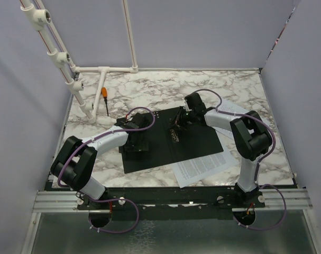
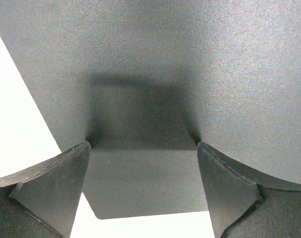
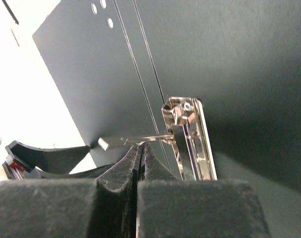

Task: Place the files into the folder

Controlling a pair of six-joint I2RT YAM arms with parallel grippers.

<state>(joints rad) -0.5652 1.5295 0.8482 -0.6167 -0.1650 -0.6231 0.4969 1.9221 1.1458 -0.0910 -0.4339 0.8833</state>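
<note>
The folder (image 1: pixel 202 142) lies open on the marble table, black inside up, with its metal spine clip (image 3: pixel 190 139) near the middle. My left gripper (image 1: pixel 136 144) is open, its fingers straddling the folder's left panel (image 2: pixel 165 59) near a rounded corner. My right gripper (image 1: pixel 184 119) is shut, and its closed fingertips (image 3: pixel 139 148) touch the underside of the clip's raised lever (image 3: pixel 135 141); nothing shows between them. The files show as a printed white sheet (image 1: pixel 202 165) sticking out from under the folder's front right edge. Another sheet (image 1: pixel 231 109) lies behind the right arm.
A screwdriver with an orange handle (image 1: pixel 104 95) lies at the back left of the table. A white pipe frame (image 1: pixel 104 70) stands along the back left corner. Grey walls enclose the table on three sides.
</note>
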